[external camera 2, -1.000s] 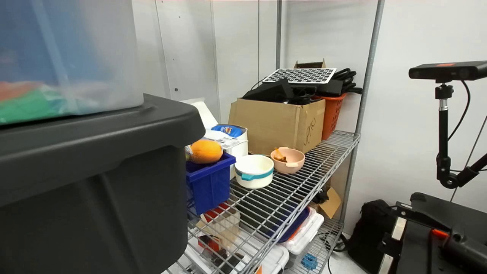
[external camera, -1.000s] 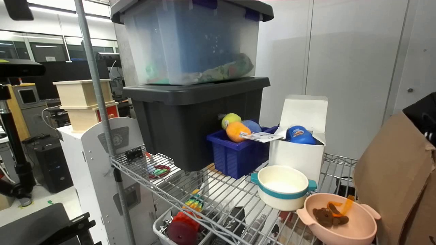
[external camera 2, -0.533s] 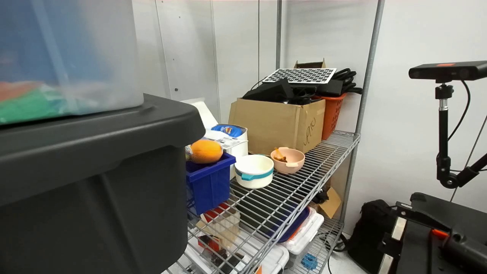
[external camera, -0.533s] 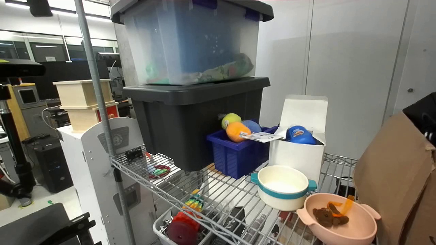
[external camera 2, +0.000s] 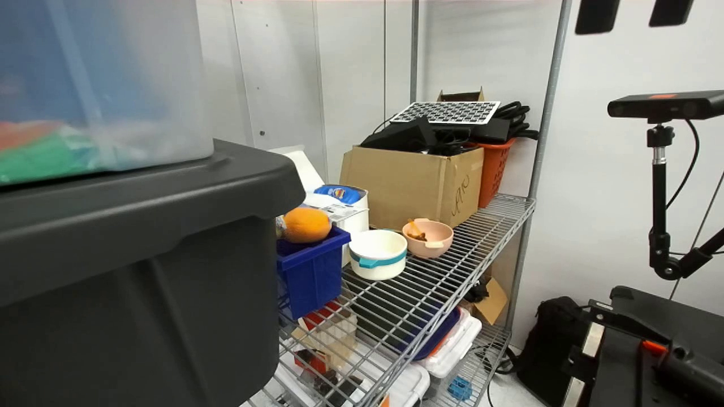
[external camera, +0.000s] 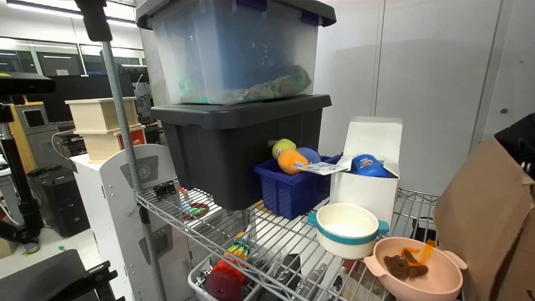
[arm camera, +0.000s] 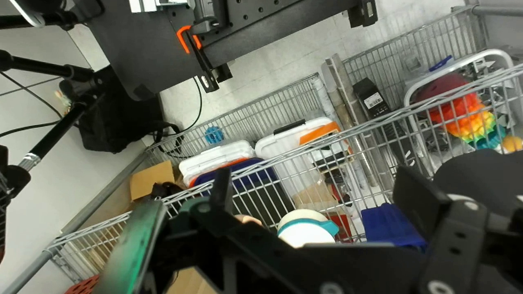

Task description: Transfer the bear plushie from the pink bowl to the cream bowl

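Observation:
The brown bear plushie (external camera: pixel 399 266) lies in the pink bowl (external camera: pixel 445 274), with an orange ribbon-like strip beside it. Both show small in an exterior view, the plushie (external camera 2: pixel 419 237) inside the pink bowl (external camera 2: pixel 434 249). The cream bowl (external camera: pixel 347 250) with teal rim stands touching or close beside the pink bowl; it looks empty. In the wrist view the cream bowl (arm camera: pixel 302 216) shows partly, the pink bowl (arm camera: pixel 247 219) only as a sliver; the plushie is hidden there. My gripper (arm camera: pixel 320 190) is open and empty, its fingertips (external camera 2: pixel 597 16) high above the shelf, away from the bowls.
The bowls stand on a wire shelf (external camera 2: pixel 447 285). A blue bin (external camera: pixel 288 195) with toys, a white box (external camera: pixel 363 194) and a cardboard box (external camera: pixel 480 217) stand around them. Large stacked bins (external camera: pixel 234 154) rise at the shelf's side. A metal post (external camera: pixel 119 104) stands at the corner.
My gripper has come down from the top edge in both exterior views; in an exterior view a finger has moved right and lower. Bowls and plushie have not moved.

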